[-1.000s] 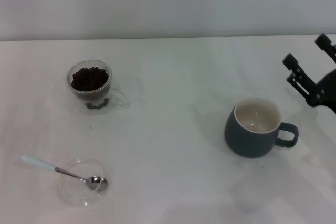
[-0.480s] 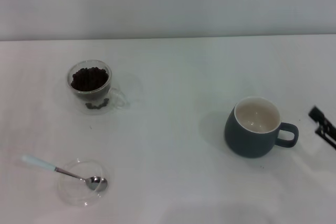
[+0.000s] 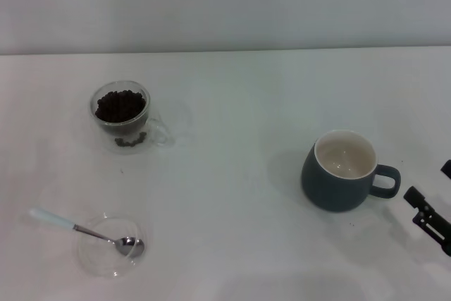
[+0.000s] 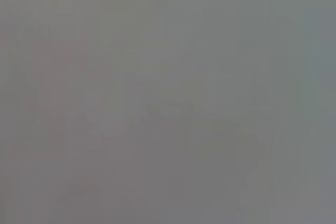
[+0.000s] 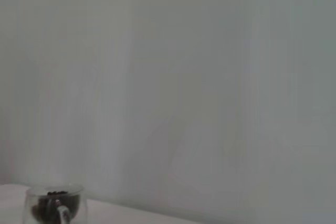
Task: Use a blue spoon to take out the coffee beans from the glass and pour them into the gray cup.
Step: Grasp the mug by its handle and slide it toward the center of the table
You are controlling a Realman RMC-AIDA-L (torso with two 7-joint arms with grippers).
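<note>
The glass (image 3: pixel 121 112) with its heap of coffee beans (image 3: pixel 120 104) stands at the far left of the white table; a few beans show at its base. It also shows low in the right wrist view, glass (image 5: pixel 51 206). The blue spoon (image 3: pixel 83 230) lies near the front left, its metal bowl resting in a clear saucer (image 3: pixel 107 246) and its pale handle pointing left. The gray cup (image 3: pixel 342 170) stands upright at the right, handle to the right, nothing visible inside. My right gripper (image 3: pixel 427 180) is at the frame's right edge just beyond the cup handle, open and holding nothing. The left gripper is out of view.
The white table (image 3: pixel 232 174) ends at a pale wall (image 3: pixel 225 5) behind. Bare tabletop lies between the glass and the gray cup. The left wrist view shows only a blank grey blur.
My right gripper has come down along the right edge, from behind the gray cup to beside and in front of its handle. The glass, spoon and cup have not moved.
</note>
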